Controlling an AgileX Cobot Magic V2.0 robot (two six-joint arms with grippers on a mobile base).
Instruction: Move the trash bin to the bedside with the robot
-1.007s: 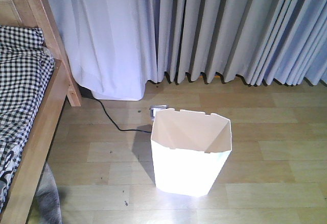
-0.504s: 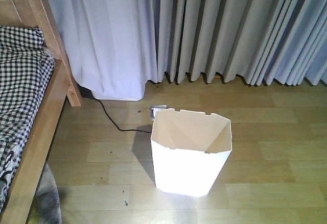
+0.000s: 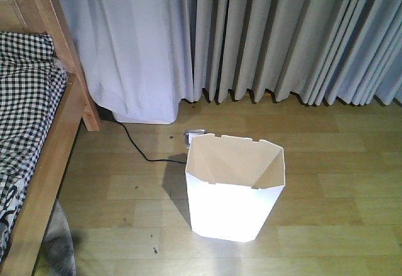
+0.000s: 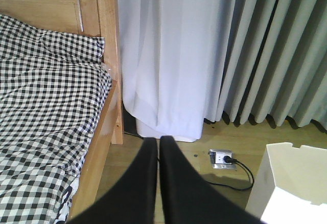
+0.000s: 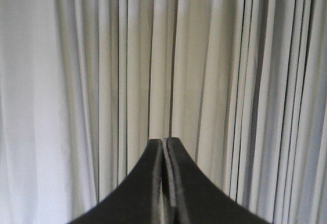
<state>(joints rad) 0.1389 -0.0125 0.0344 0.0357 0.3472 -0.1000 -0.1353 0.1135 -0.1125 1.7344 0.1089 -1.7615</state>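
White trash bin [image 3: 233,191] stands on wooden floor [image 3: 339,163] near the bed [image 3: 31,131], before grey curtains [image 3: 282,37].
We see left hand [image 4: 159,145] and right hand [image 5: 163,145] closed, empty, raised.

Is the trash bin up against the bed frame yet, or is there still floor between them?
Apart. The front-facing view shows a wide strip of bare floor between the trash bin and the bed frame.

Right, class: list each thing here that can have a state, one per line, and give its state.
trash bin: upright, empty, apart from the bed
left gripper: shut, holding nothing
right gripper: shut, holding nothing
floor socket: cable plugged in
curtains: drawn
bed: covered with checked bedding
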